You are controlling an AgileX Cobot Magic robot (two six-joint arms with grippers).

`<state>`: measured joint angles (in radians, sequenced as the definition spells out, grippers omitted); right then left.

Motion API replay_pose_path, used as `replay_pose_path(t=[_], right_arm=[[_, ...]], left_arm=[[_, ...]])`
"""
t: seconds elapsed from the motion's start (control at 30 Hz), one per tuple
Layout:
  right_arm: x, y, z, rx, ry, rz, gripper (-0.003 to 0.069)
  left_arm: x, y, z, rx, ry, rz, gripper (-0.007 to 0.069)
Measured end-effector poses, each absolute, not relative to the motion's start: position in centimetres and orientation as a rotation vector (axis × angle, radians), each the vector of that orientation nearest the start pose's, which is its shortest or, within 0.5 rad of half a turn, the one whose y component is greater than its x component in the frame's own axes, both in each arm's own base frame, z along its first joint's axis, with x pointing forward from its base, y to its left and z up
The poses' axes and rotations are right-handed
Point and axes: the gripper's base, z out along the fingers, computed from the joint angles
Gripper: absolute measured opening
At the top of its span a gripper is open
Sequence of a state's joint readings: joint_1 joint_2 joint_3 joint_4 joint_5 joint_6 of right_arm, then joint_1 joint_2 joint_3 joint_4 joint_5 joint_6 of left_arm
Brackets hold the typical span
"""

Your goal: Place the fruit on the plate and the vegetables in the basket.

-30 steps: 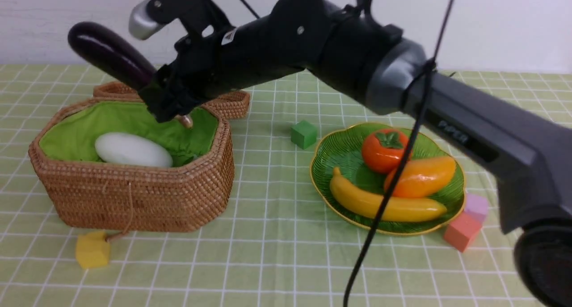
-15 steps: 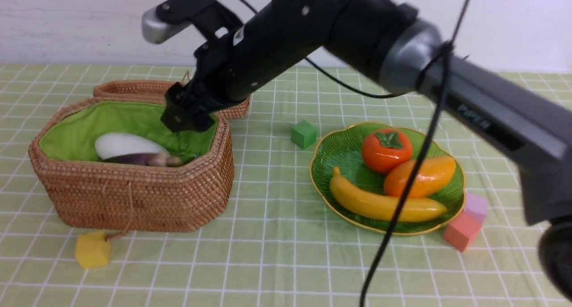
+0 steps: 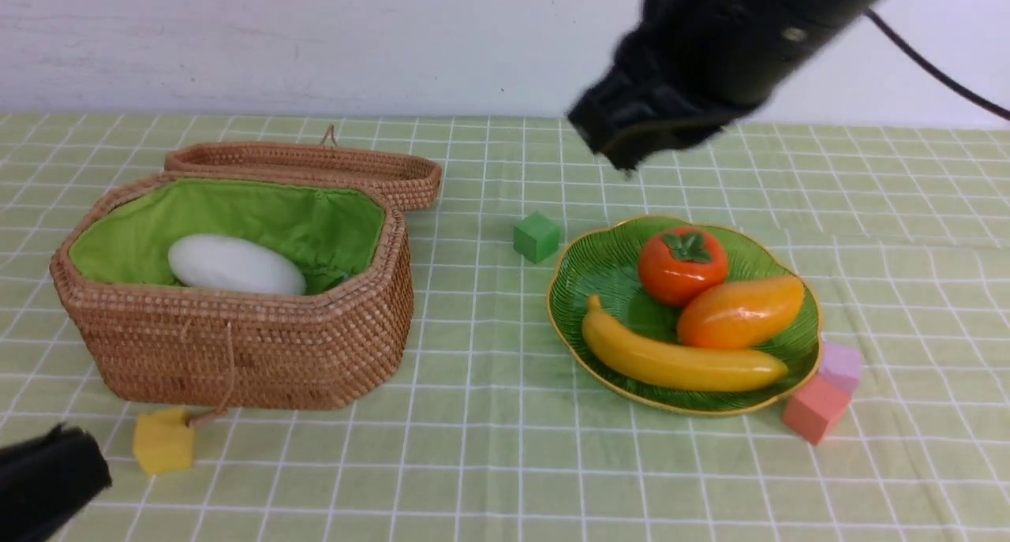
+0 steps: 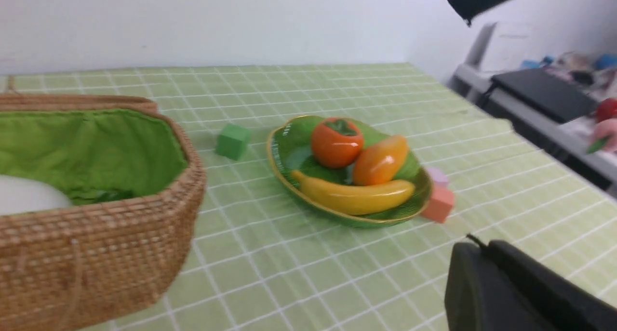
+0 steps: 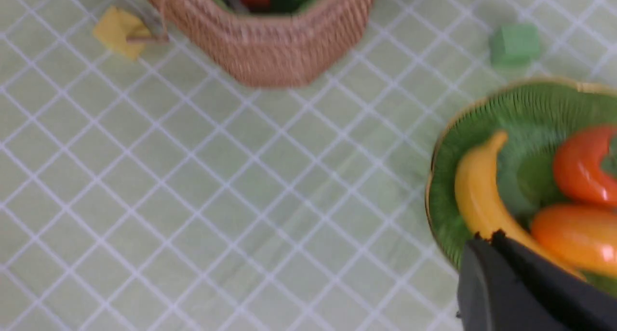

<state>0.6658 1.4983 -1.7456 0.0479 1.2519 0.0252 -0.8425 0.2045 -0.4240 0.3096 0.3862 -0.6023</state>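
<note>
Hovering above the plate (image 3: pixel 580 289), where banana (image 3: pixel 678 360), mango (image 3: pixel 742 313) and persimmon (image 3: pixel 682 264) lie, our right gripper (image 3: pixel 631 128) (jaws blurred, state unclear) has the basket (image 3: pixel 237 345) with radish (image 3: pixel 235 264) well off leftward, nearer our left gripper (image 3: pixel 47 483).

Counted: 3 fruit (image 3: pixel 686 313) on 1 plate (image 3: pixel 588 278), 1 basket (image 3: pixel 237 345), 1 radish (image 3: pixel 235 265) visible, 4 cubes (image 3: pixel 537 237).

Table (image 3: pixel 489 463): basket (image 3: pixel 237 345); plate (image 3: pixel 588 270); cubes (image 3: pixel 536 237)
</note>
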Motion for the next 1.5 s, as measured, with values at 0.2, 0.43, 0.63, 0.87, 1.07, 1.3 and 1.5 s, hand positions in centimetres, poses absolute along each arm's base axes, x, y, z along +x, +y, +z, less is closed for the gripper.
replay_pose_path(t=[0.2, 0.43, 0.63, 0.87, 1.07, 1.3, 1.5], right_arm=[[16.2, 13.2, 40.3, -0.626, 2.552, 0.361, -0.0002], [10.1, 8.1, 36.5, -0.466, 2.566, 0.382, 0.0001], [7.6, 5.5, 35.9, -0.427, 2.408, 0.393, 0.0008], [5.9, 4.1, 36.6, -0.409, 2.322, 0.430, 0.0016], [6.1, 3.2, 36.8, -0.365, 2.236, 0.350, 0.0017], [6.3, 1.1, 30.4, -0.078, 1.964, 0.188, -0.0020], [5.7, 0.4, 20.2, 0.069, 1.846, 0.130, -0.0020]], left_arm=[[3.6, -3.1, 27.9, 0.333, 1.573, -0.897, -0.0006], [3.7, -3.4, 26.4, 0.347, 1.589, -0.893, -0.0004], [3.8, -3.4, 25.9, 0.349, 1.626, -0.873, 0.0002], [3.8, -3.4, 25.8, 0.349, 1.640, -0.865, 0.0005], [3.8, -3.4, 25.8, 0.350, 1.641, -0.863, 0.0005], [3.8, -3.4, 25.8, 0.350, 1.642, -0.862, 0.0013], [3.8, -3.4, 25.8, 0.350, 1.642, -0.862, 0.0019]])
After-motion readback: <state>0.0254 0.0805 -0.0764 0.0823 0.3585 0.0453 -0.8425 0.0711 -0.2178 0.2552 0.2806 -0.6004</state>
